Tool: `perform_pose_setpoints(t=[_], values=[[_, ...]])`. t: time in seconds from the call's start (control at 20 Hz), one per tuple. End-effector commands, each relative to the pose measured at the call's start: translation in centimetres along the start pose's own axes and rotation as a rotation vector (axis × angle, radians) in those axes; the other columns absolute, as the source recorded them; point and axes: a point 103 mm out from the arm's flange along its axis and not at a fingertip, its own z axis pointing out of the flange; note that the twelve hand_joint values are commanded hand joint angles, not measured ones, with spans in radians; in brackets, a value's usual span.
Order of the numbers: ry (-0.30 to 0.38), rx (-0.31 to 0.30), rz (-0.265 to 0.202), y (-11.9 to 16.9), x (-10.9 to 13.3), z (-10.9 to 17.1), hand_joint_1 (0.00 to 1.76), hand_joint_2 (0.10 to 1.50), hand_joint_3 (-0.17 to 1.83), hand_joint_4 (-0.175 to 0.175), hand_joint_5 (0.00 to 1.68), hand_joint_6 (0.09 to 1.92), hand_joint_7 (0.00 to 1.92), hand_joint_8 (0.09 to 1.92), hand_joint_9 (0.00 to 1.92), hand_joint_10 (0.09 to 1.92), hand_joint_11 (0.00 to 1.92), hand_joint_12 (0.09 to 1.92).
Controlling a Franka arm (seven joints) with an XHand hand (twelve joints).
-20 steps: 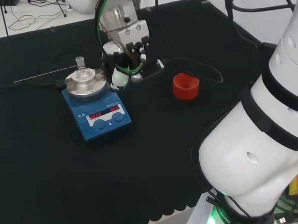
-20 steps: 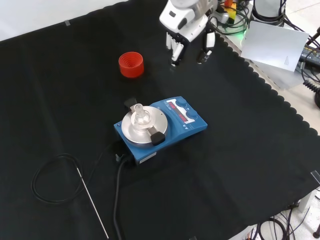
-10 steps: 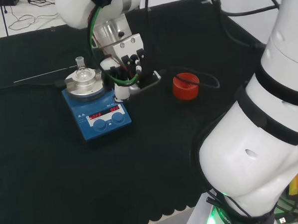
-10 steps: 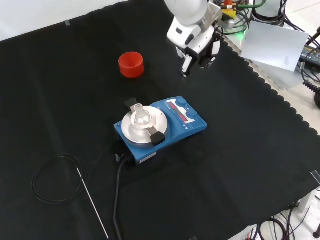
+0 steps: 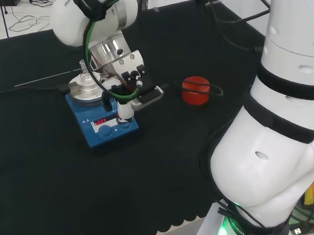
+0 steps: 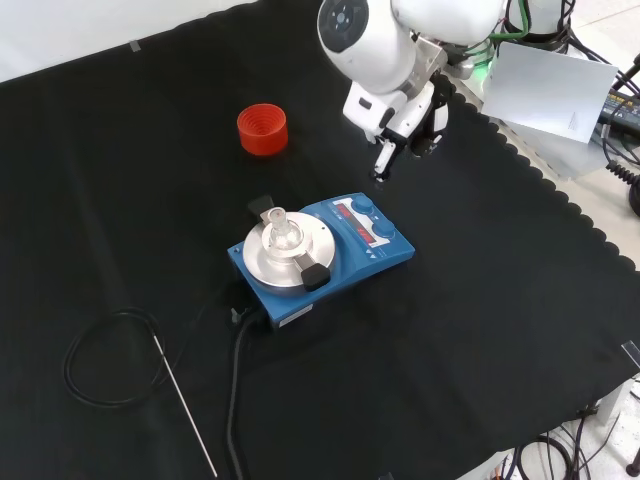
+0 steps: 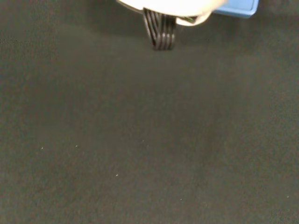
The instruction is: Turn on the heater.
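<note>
One heater (image 5: 102, 119) on black cloth, hand (image 5: 128, 96) poised above its control end.

Head view: the blue heater is seen left of centre, a small glass flask (image 5: 86, 76) on its round plate (contents not discernible); the hand is held over the panel's right edge, one finger (image 5: 125, 112) pointed down, the others drawn in, nothing grasped. A red ribbed stand (image 5: 196, 90) sits to the right.
Front view: the hand (image 6: 405, 122) is placed just above the heater (image 6: 322, 254), fingertip apart from the knobs (image 6: 373, 219).
Wrist view: cloth (image 7: 149, 140) and a blue heater corner (image 7: 238, 8) are recorded.
</note>
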Motion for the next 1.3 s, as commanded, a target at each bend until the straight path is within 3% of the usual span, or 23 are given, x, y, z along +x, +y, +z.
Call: perform_pose_setpoints(t=[0.05, 0.65, 1.3], values=[[-0.012, 0.056, -0.024, 0.9, 0.8, 0.4, 1.37, 0.74, 0.91, -0.05, 0.25, 0.68, 1.43, 1.59, 1.5, 1.51, 1.16, 1.36], [0.008, 0.114, -0.037, 1.9, 1.1, 1.7, 1.38, 0.73, 0.93, -0.029, 0.23, 0.48, 1.43, 1.59, 1.5, 1.51, 1.16, 1.37], [-0.003, 0.131, -0.048, 2.7, 1.7, 2.5, 1.38, 0.73, 0.94, -0.024, 0.27, 0.36, 1.43, 1.59, 1.5, 1.51, 1.16, 1.37]])
